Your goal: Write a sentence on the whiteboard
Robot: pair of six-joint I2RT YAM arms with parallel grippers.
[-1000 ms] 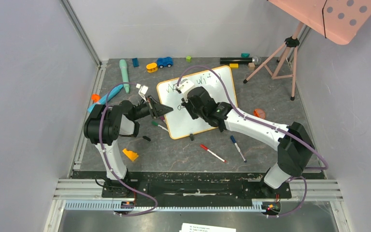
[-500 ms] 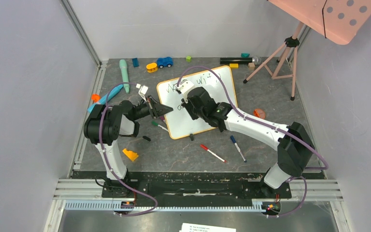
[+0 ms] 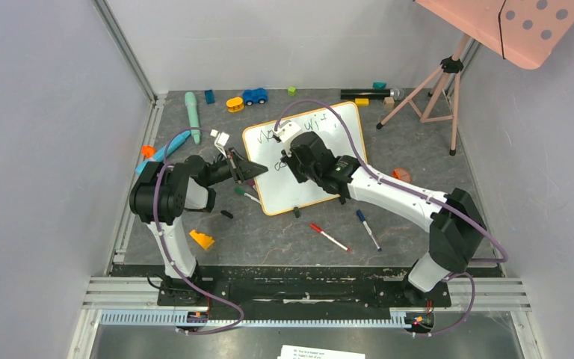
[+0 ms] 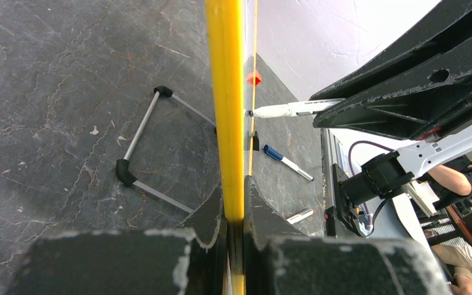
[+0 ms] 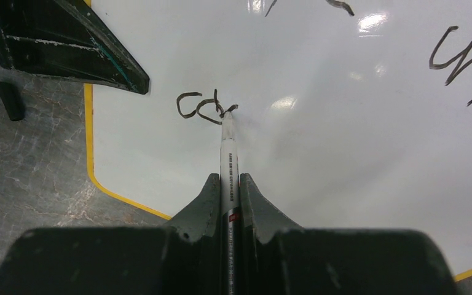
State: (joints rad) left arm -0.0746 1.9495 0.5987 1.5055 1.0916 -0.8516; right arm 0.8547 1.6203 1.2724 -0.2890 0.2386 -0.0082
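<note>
**Whiteboard [image 3: 278, 187] clamped at its rim**

The whiteboard sits central on the tabletop [image 3: 269, 239]. At its 9 o'clock edge the left claw [image 4: 233, 196] is clamped on the orange frame. The right claw [image 5: 227, 184] pinches a marker [image 5: 227, 147] whose tip, pointing to 12 o'clock in the wrist view, touches the sentence [image 5: 204, 108].

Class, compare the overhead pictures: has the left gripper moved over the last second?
No. The left gripper stays shut on the whiteboard's left edge, just beyond the green-capped marker.
</note>
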